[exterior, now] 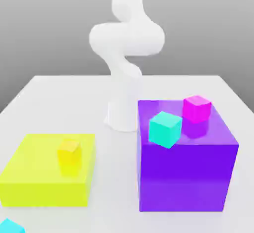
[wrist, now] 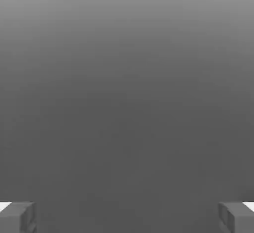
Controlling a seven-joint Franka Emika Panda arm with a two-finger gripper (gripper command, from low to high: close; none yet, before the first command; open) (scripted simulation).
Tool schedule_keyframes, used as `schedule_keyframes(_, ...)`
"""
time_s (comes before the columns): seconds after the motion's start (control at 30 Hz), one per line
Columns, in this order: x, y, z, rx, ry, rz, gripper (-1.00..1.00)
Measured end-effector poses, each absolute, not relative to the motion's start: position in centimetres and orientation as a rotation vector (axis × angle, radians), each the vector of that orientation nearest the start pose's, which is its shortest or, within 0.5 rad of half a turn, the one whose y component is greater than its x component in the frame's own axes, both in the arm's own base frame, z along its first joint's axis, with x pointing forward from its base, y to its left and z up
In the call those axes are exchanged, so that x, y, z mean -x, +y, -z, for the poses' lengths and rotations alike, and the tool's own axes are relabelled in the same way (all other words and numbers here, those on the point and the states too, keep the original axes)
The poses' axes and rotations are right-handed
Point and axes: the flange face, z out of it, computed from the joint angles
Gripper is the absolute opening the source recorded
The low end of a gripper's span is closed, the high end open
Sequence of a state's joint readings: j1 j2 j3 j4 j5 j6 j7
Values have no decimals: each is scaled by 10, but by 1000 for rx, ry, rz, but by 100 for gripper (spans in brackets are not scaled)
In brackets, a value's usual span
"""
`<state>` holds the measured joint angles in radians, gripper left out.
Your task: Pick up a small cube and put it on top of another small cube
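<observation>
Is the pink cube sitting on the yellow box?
No, the small bright pink cube sits on the big purple block, while a small orange cube is on the flat yellow box.

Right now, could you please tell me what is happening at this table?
Nothing is being handled: the robot arm's pincer stands open and empty. On the white table, a turquoise cube and a magenta cube are on the big purple block, and an orange cube is on the flat yellow block. A sky-blue cube lies near the exterior view's left front corner. No small cube is stacked on another yet.
</observation>
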<state>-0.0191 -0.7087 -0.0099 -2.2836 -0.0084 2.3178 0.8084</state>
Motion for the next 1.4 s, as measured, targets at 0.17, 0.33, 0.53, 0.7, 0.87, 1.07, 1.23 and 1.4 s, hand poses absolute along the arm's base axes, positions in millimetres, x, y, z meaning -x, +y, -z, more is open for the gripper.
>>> schedule_keyframes(0.17, -438, -44, -634, 2517, 1223, 845, 0)
schedule_keyframes(0.33, -486, -80, -571, 2552, 1351, 711, 0)
schedule_keyframes(0.53, -527, -129, -484, 2575, 1502, 537, 0)
schedule_keyframes(0.7, -544, -177, -402, 2569, 1638, 383, 0)
schedule_keyframes(0.87, -549, -212, -316, 2561, 1741, 218, 0)
schedule_keyframes(1.07, -535, -253, -208, 2525, 1863, 24, 0)
schedule_keyframes(1.23, -532, -257, -144, 2519, 1876, 2, -100)
schedule_keyframes(1.4, -532, -257, -137, 2518, 1876, 1, -100)
